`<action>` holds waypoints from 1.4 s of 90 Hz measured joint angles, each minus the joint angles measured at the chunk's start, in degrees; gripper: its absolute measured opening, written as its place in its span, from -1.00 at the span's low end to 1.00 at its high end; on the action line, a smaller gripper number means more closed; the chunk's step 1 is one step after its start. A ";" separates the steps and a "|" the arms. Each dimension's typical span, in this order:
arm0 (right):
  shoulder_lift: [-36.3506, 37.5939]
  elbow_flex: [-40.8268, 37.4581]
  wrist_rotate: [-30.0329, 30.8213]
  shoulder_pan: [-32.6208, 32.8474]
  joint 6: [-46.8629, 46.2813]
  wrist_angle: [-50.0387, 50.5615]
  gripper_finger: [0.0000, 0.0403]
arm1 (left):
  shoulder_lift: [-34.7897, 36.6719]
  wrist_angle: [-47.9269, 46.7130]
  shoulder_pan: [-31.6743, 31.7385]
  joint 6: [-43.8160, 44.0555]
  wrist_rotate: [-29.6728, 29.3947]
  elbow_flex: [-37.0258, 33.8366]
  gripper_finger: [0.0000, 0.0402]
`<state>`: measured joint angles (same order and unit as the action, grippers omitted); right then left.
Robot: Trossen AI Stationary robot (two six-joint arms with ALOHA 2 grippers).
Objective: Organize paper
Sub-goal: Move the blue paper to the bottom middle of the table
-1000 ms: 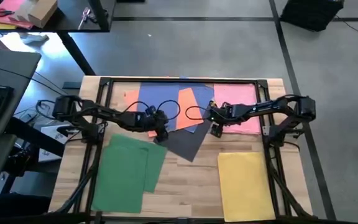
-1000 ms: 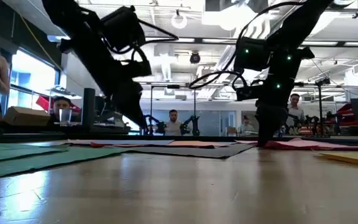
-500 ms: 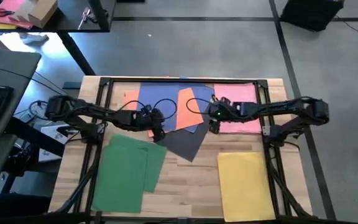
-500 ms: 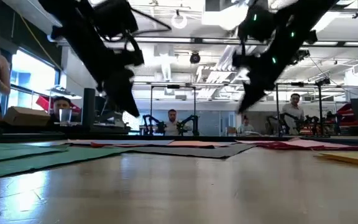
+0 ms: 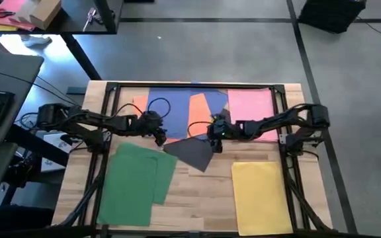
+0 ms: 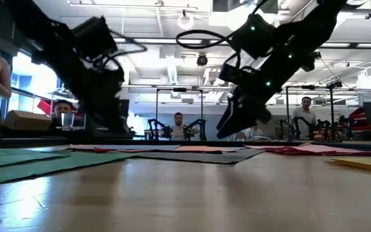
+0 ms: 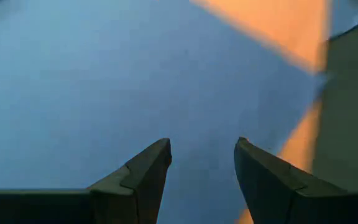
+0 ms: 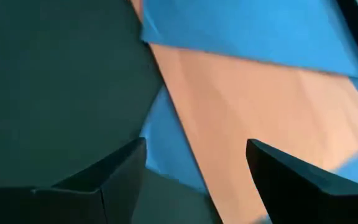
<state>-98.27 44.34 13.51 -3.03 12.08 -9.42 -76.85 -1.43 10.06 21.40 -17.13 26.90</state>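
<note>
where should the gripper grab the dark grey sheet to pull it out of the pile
Probably at the near corner of the dark grey sheet, coming from the table's front side. That corner lies bare on the table, while its far part sits among the blue paper and orange paper. It lies flat, so pinching needs an edge lifted.

Tabletop (image 5: 204, 192) is showing as light wood, visible grain, with a soft sheen in the low view. Paper sheets are looking thin, matt and smooth: green (image 5: 134, 185), yellow (image 5: 260, 195), pink (image 5: 253, 109), blue (image 7: 104, 81), orange (image 8: 260, 118), dark grey (image 5: 192, 153). Left gripper's fingers (image 7: 145, 180) are reading as dark, matt, hard plastic.
</note>
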 joint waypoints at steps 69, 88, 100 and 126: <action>-17.28 19.81 -2.03 -1.45 7.42 0.04 0.29 | 6.63 -2.71 7.96 2.09 2.43 -7.98 -0.17; -18.09 19.76 -1.98 -1.04 13.87 0.42 0.29 | 5.29 -0.12 9.16 2.56 3.17 -10.95 -0.16; -18.63 19.67 -4.00 -0.73 16.04 0.87 0.29 | 4.09 0.26 9.08 1.67 3.51 -11.21 -0.17; -19.25 19.71 -1.54 -0.90 21.40 -1.24 0.29 | 3.40 2.78 9.05 -1.26 5.42 -11.39 -0.17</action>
<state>-117.51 64.05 11.96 -3.92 33.47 -10.67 -73.45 1.35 19.11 20.15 -11.71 15.51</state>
